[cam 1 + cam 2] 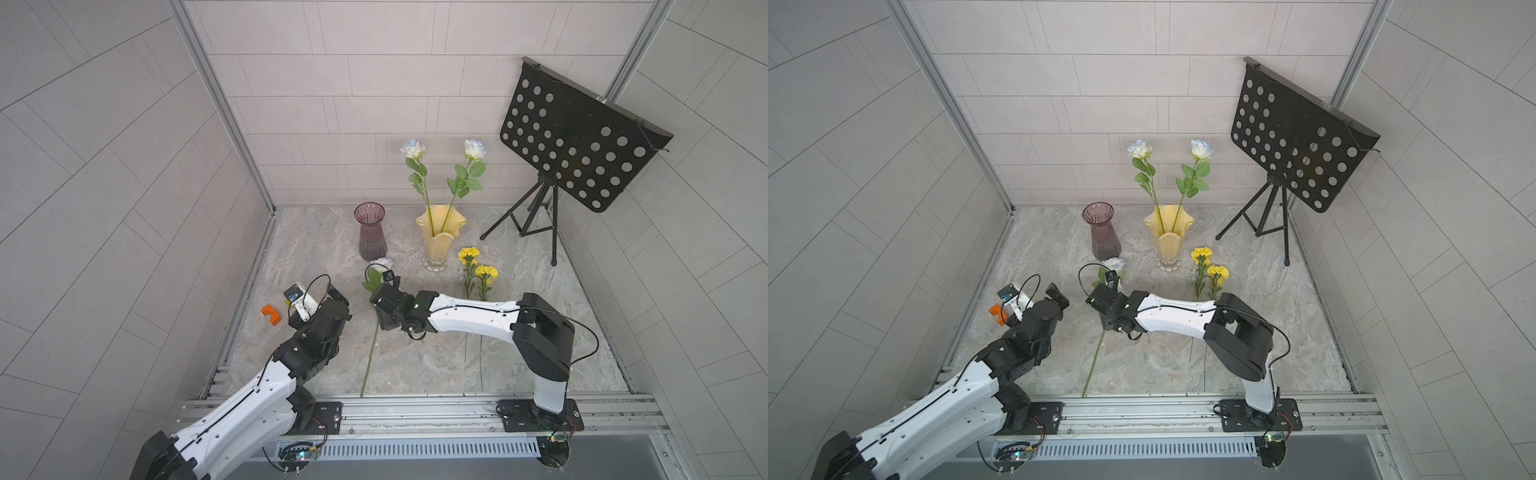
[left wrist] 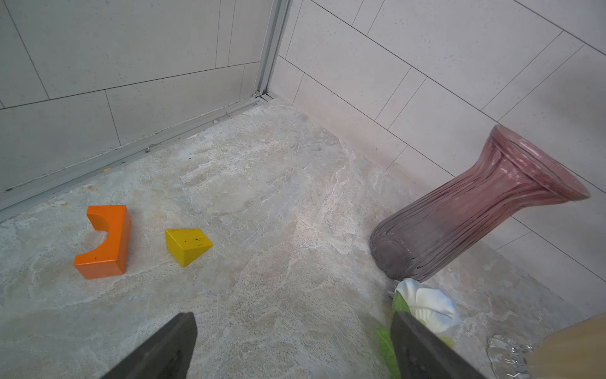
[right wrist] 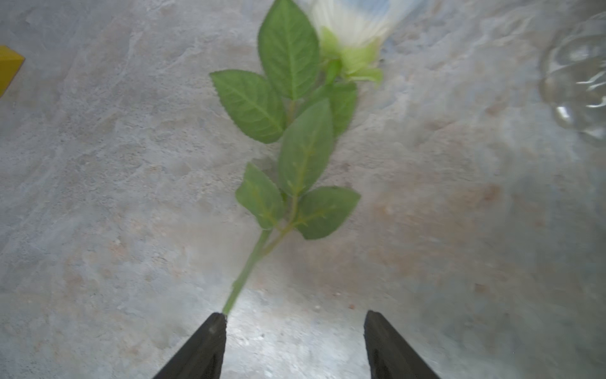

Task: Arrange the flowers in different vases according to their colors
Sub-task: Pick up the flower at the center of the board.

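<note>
white rose [image 3: 295,137] stem meets one finger of the spread, unclamped right pincer [image 3: 295,316]; top views hide this

No text, label, brand, number or sign can be read in any view. The white camera unit [image 1: 296,298] on the left arm's wrist carries a small blue patch in both top views. Any marking on it is too small to read.
</note>
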`<state>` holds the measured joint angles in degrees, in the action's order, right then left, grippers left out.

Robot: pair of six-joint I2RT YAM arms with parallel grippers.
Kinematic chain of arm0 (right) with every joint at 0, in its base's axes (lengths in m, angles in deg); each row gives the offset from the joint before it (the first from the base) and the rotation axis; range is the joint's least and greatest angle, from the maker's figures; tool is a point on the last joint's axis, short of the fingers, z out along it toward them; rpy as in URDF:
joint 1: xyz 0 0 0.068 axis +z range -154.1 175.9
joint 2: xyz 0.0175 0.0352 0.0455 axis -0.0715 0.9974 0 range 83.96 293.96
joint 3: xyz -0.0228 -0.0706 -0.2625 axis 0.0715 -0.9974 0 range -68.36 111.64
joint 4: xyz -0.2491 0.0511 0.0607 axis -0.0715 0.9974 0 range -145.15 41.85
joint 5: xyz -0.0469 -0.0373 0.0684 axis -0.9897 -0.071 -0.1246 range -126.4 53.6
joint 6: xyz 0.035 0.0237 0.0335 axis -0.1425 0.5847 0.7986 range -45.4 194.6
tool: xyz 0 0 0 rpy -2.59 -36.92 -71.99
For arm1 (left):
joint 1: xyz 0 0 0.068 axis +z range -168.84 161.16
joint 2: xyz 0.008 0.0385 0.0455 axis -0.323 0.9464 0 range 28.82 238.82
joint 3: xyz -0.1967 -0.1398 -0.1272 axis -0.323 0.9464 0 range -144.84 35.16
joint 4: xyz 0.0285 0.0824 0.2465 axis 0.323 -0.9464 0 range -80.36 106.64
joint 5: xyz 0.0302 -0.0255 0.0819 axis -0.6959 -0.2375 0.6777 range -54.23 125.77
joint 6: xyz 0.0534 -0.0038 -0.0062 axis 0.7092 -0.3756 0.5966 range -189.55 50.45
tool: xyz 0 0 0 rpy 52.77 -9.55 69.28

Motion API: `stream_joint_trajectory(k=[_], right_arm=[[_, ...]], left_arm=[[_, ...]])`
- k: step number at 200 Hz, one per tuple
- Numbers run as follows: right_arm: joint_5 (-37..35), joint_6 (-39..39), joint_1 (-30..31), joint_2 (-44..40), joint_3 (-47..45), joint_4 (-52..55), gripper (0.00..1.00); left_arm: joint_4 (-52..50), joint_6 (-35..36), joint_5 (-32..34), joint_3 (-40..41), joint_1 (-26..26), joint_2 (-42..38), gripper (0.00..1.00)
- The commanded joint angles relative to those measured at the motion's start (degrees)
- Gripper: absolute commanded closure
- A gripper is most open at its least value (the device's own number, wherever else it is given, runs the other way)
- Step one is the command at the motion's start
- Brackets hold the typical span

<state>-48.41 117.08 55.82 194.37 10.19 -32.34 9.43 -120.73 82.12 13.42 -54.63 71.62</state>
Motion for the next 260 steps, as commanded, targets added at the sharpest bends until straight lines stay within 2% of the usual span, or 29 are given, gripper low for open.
stream_joint_trajectory(k=[1, 78, 127, 157, 180, 260], right_arm=[[-1.4, 3.67, 0.67, 3.41, 2.76, 1.62, 0.29], [-1.52, 5.66, 1.23, 8.15, 1.15, 0.22, 0.34], [-2.4, 2.7, -1.43, 4.57, -4.03, 1.8, 0.39], [0.02, -1.9, -5.73, 1.56, -7.68, 2.35, 0.41], [0.78, -4.01, -6.52, 0.14, -8.61, 2.94, 0.41], [2.12, -0.47, -5.34, -0.91, -9.14, 0.22, 0.39]], left_arm=[[-0.34, 0.81, 0.18, -0.85, 0.09, 0.0, 0.0], [0.17, 1.61, -0.69, -0.78, 0.01, -0.36, 0.0], [0.34, 1.7, -0.85, -0.82, 0.01, -0.09, 0.0], [0.61, 1.78, -0.95, -0.93, -0.02, 0.26, 0.0], [0.66, 1.92, -1.05, -0.96, -0.05, 0.52, 0.0], [1.27, 2.39, -1.71, -1.2, -0.07, 1.31, 0.0]])
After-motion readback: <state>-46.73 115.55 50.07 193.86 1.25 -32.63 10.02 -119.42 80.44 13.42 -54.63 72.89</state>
